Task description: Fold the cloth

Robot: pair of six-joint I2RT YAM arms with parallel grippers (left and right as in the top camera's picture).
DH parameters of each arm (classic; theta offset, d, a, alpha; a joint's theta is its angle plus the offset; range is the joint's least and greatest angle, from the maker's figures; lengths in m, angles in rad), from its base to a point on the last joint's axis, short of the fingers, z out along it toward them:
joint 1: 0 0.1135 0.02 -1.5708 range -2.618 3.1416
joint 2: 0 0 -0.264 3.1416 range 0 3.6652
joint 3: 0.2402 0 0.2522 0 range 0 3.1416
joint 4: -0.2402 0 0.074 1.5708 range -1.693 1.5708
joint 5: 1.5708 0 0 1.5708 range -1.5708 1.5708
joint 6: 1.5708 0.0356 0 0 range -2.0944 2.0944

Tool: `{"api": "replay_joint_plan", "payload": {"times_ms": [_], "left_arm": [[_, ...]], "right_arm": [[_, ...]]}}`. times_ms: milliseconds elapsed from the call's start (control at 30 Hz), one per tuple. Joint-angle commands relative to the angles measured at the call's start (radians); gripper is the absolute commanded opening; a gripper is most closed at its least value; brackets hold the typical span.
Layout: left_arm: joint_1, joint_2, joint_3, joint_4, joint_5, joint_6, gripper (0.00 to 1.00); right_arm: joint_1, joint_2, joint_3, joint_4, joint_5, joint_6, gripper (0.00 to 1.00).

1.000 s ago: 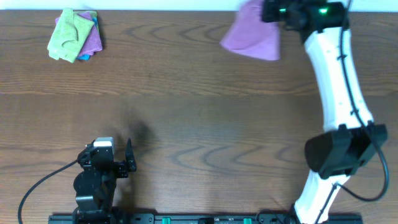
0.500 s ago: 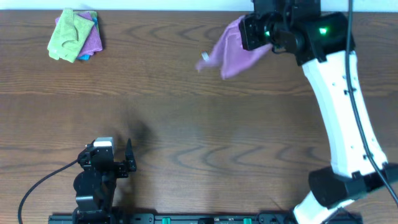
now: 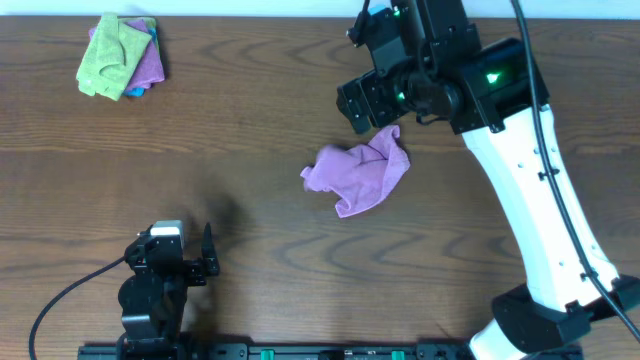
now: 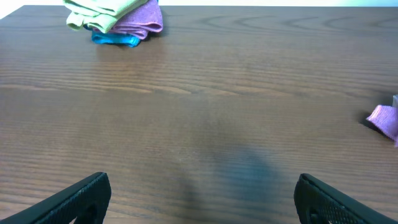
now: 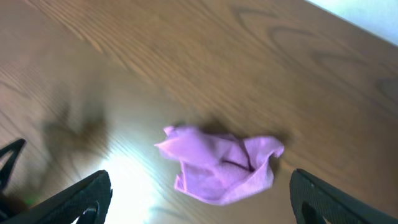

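Wood-grain worktop (image 3: 250, 120), pale wall (image 5: 373, 12) beyond. Far-left corner: folded stack (image 3: 120, 55). Crumpled purple cloth (image 3: 358, 170) mid-worktop. My left end effector (image 4: 202, 190) and right end effector (image 5: 199, 186) both apart.

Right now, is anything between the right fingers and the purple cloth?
Nothing visible does. The purple cloth lies crumpled on the wooden table, in plain sight between the open right gripper's fingers in its wrist view, with only wood around it. The stack of folded cloths sits far off at the back left corner.
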Motion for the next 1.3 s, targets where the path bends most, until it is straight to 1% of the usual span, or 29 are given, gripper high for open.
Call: {"api": "replay_joint_plan", "payload": {"times_ms": [0, 100, 167, 200, 333, 400, 467, 567, 700, 833, 900, 1033, 1100, 1200, 1267], "left_arm": [[-0.004, -0.006, -0.018, -0.003, -0.007, -0.011, 0.95], [-0.004, -0.006, -0.018, -0.003, -0.007, -0.011, 0.96], [-0.004, -0.006, -0.018, -0.003, -0.007, -0.011, 0.95], [-0.004, -0.006, -0.018, -0.003, -0.007, -0.011, 0.95], [-0.004, -0.006, -0.018, -0.003, -0.007, -0.011, 0.96], [-0.004, -0.006, -0.018, -0.003, -0.007, -0.011, 0.96], [-0.004, -0.006, -0.018, -0.003, -0.007, -0.011, 0.96], [-0.004, -0.006, -0.018, -0.003, -0.007, -0.011, 0.96], [-0.004, -0.006, -0.018, -0.003, -0.007, -0.011, 0.96], [-0.004, -0.006, -0.018, -0.003, -0.007, -0.011, 0.95], [-0.004, -0.006, -0.018, -0.003, -0.007, -0.011, 0.95], [-0.004, -0.006, -0.018, -0.004, -0.007, -0.011, 0.95], [-0.004, -0.006, -0.018, -0.003, -0.007, -0.011, 0.96], [-0.004, -0.006, -0.018, -0.003, -0.008, -0.011, 0.96], [-0.004, -0.006, -0.018, -0.003, -0.007, -0.011, 0.95]], "right_arm": [[0.0, 0.009, -0.04, -0.041, 0.069, -0.034, 0.91], [0.0, 0.032, -0.129, -0.042, 0.069, -0.07, 0.9], [0.003, 0.053, -0.217, -0.013, 0.058, -0.073, 0.84], [0.01, 0.059, -0.272, 0.013, 0.04, -0.073, 0.82], [0.047, 0.071, -0.418, 0.088, 0.03, -0.073, 0.83], [0.062, 0.071, -0.506, 0.137, 0.094, -0.055, 0.84], [0.058, 0.071, -0.561, 0.179, 0.205, 0.026, 0.82], [0.021, 0.071, -0.605, 0.228, 0.264, 0.081, 0.81], [-0.043, 0.071, -0.645, 0.256, 0.27, 0.097, 0.72], [-0.098, 0.071, -0.678, 0.274, 0.238, 0.099, 0.68], [-0.11, 0.071, -0.684, 0.294, 0.224, 0.098, 0.67], [-0.111, 0.071, -0.708, 0.347, 0.214, 0.092, 0.61], [-0.111, 0.072, -0.74, 0.4, 0.214, 0.092, 0.57], [-0.112, 0.074, -0.783, 0.461, 0.215, 0.092, 0.57], [-0.112, 0.08, -0.797, 0.481, 0.215, 0.092, 0.55]]}}
